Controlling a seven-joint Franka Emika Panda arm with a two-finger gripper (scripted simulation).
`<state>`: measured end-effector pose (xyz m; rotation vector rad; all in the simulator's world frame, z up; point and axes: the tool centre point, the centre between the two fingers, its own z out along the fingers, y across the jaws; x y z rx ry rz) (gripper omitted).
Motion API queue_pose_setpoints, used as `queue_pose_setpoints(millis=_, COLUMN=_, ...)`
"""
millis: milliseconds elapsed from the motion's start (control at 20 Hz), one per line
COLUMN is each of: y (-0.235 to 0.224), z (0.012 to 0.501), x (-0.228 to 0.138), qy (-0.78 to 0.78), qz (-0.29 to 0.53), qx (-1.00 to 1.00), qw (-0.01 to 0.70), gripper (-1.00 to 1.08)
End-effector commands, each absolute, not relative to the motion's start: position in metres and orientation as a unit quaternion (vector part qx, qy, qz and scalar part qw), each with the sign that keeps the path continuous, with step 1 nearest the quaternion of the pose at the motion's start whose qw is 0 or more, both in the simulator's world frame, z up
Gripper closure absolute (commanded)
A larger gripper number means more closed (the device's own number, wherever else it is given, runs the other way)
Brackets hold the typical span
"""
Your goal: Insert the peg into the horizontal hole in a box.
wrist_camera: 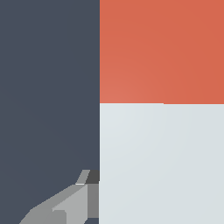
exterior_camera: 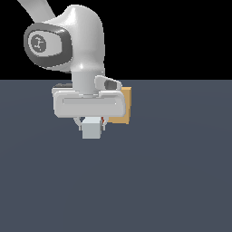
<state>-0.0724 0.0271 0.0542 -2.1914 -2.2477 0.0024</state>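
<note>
The tool [exterior_camera: 92, 123] grips the peg [exterior_camera: 91, 128] just above the counter [exterior_camera: 172, 181], apparently in front of the tan box [exterior_camera: 124, 108].

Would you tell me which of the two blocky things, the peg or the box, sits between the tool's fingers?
The peg: its pale end shows under the tool. The tan box stands behind, on the exterior view's right, outside the fingers.
</note>
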Motion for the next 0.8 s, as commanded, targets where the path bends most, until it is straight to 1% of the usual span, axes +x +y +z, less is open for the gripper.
queue_pose_setpoints(millis=0, y=0.038, z=0.060, x=-0.068, qy=-0.698, qz=0.000, qx=-0.716, qw=0.000, gripper=1.08)
queue_pose_setpoints(millis=350, y=0.059, z=0.069, x=-0.058, qy=-0.661, qz=0.000, qx=-0.751, qw=0.000, gripper=1.08)
queue_pose_setpoints(millis=750, y=0.070, z=0.074, x=-0.051, qy=-0.639, qz=0.000, qx=-0.770, qw=0.000, gripper=1.08)
